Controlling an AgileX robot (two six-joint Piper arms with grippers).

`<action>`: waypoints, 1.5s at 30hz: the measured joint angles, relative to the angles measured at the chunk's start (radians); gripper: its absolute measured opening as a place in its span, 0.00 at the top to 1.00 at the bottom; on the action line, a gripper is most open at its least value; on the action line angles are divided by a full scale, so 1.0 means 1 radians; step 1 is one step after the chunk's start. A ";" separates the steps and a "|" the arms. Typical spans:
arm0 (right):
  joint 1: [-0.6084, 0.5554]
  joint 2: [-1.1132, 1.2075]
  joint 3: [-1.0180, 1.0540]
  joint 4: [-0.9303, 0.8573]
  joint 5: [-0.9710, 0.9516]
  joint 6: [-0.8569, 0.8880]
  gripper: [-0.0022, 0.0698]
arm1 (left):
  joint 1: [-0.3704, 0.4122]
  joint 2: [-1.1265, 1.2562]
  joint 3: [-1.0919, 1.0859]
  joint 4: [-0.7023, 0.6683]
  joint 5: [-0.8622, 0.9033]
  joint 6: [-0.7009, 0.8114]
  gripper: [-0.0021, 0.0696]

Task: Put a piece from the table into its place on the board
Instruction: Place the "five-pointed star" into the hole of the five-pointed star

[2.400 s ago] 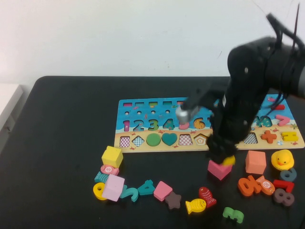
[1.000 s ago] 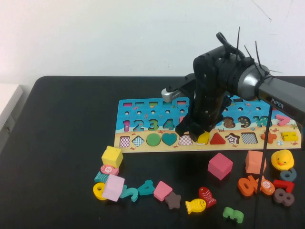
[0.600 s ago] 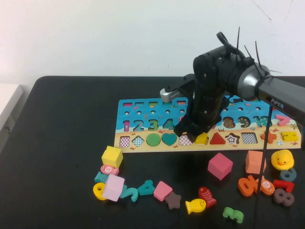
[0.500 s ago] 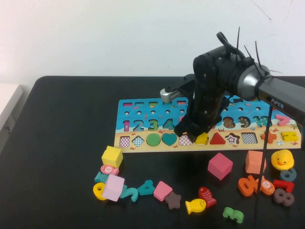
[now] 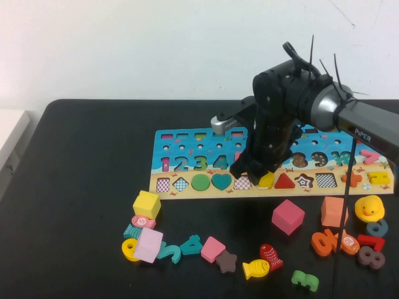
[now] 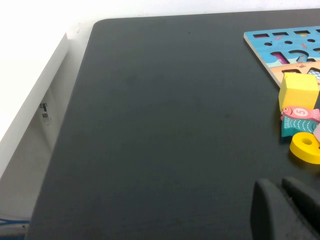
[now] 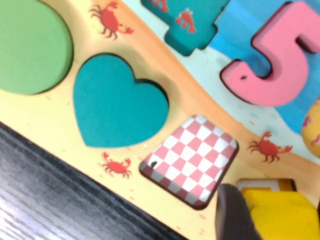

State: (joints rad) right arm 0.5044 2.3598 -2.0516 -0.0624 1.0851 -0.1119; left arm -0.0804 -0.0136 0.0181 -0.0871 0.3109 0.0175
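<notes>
The piece (image 5: 267, 180), a small flat yellow pentagon, is held low over the board's (image 5: 168, 149) sandy strip, between the checkered recess and the red triangle (image 5: 284, 181). My right gripper (image 5: 259, 176) is shut on it. In the right wrist view the piece (image 7: 280, 215) lies against one dark finger (image 7: 234, 212), and the pale rim of the place (image 7: 260, 184) shows just beyond it; the rest of the place is covered. My left gripper (image 6: 278, 187) hovers shut over bare table (image 6: 165, 125), holding nothing.
Loose pieces lie in front of the board: a pink cube (image 5: 288, 216), an orange cube (image 5: 334, 211), a duck (image 5: 369, 208), a yellow cube (image 5: 146, 204), a yellow fish (image 5: 256, 268) and several numbers. The star recess (image 5: 304, 181) lies right of the triangle.
The right gripper carried the piece from beside the pink cube up to the board's strip. Over the last second it only nudged slightly right and back. The left gripper has not moved.
</notes>
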 joint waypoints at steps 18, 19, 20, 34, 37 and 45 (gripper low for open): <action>0.000 0.000 0.000 0.004 0.020 0.000 0.38 | 0.000 0.000 0.000 0.000 0.000 0.000 0.97; 0.000 0.000 0.000 0.008 0.020 0.000 0.38 | 0.000 0.000 0.000 0.000 0.000 0.000 0.97; 0.000 0.000 0.000 0.008 0.020 0.000 0.38 | 0.000 0.000 0.000 0.000 0.000 0.000 0.97; 0.000 0.000 0.000 0.038 0.020 0.023 0.43 | 0.000 0.000 0.000 0.000 0.000 0.000 0.97; 0.000 0.000 0.000 0.050 0.008 0.024 0.43 | 0.000 0.000 0.000 0.000 0.000 0.000 0.97; 0.000 0.000 0.000 0.062 0.000 0.026 0.43 | 0.000 0.000 0.000 0.000 0.000 0.000 0.97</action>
State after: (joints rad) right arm 0.5044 2.3598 -2.0516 0.0000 1.0848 -0.0856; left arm -0.0804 -0.0136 0.0181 -0.0871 0.3109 0.0175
